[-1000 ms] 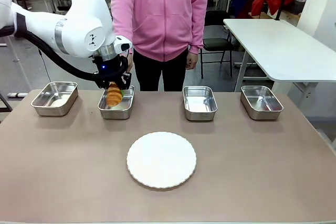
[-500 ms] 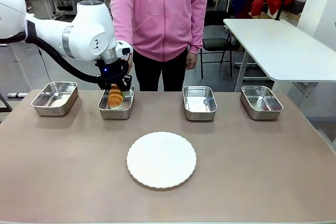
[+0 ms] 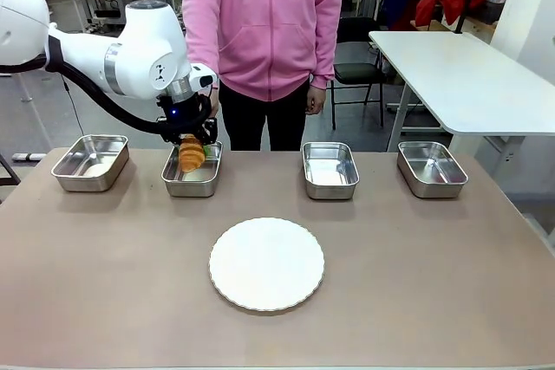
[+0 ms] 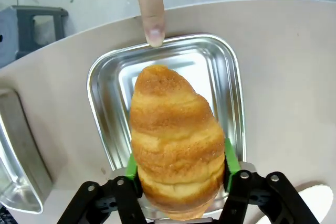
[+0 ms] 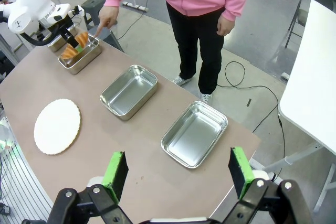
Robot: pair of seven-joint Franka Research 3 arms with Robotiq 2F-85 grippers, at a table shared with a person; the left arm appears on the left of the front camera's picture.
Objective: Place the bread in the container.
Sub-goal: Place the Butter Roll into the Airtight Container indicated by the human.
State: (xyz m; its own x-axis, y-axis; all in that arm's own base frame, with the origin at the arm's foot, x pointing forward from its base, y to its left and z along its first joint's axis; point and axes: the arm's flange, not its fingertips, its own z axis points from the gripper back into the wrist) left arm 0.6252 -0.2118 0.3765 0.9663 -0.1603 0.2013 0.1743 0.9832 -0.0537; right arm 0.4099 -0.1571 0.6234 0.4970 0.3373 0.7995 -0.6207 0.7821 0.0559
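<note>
Bread now lifted slightly, hanging over container rim.

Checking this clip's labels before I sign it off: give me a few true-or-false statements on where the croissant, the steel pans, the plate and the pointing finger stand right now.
1. The golden-brown ridged croissant sits between the left gripper's green pads, above a shiny rectangular steel pan. True.
2. That pan is the leftmost of the four in the row. False: in the front view it is second from the left.
3. The person's fingertip points at that pan's far rim. True.
4. The round white scallop-edged plate holds a second croissant. False: nothing lies on it.
5. The right gripper clamps a pan. False: its jaws stand wide apart with nothing between them.
</note>
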